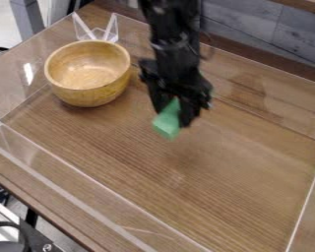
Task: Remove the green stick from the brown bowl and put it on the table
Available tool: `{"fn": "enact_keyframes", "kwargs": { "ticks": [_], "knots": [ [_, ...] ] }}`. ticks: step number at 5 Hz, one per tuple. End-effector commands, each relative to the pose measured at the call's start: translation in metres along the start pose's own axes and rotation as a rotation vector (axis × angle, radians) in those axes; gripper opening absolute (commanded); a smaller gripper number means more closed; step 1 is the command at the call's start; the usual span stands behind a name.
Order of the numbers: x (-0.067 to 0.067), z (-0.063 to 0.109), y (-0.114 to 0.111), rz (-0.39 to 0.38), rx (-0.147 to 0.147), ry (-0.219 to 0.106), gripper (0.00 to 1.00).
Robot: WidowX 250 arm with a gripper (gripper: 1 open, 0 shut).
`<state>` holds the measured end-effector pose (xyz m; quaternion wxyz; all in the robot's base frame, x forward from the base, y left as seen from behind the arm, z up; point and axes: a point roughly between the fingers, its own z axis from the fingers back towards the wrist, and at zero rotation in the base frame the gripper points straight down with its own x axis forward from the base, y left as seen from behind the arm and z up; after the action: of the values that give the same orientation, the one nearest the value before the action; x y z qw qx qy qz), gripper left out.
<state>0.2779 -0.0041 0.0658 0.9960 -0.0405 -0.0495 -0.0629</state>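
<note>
- Green stick [167, 122]: flat mint-green block, tilted on end, its upper part between the claw [175, 108] fingers, over the middle of the table [187, 187].
- Brown bowl [88, 72]: round, light-brown wood, upright, near the table's far-left corner, nothing inside.

A lab test bench — table [187, 162] fenced by clear plastic walls [68, 192], robot arm [173, 39] mounted.
</note>
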Motion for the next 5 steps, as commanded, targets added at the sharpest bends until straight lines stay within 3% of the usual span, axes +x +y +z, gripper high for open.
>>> {"fn": "enact_keyframes", "kwargs": {
  "ticks": [1, 2, 3, 5],
  "knots": [
    [0.007, -0.012, -0.006, 0.012, 0.024, -0.021, 0.0],
    [0.011, -0.019, -0.001, 0.019, 0.027, -0.017, 0.0],
    [0.015, -0.016, 0.004, 0.036, 0.016, -0.018, 1.0],
    [0.023, -0.005, 0.012, 0.063, 0.002, -0.03, 1.0]
  ]
}}
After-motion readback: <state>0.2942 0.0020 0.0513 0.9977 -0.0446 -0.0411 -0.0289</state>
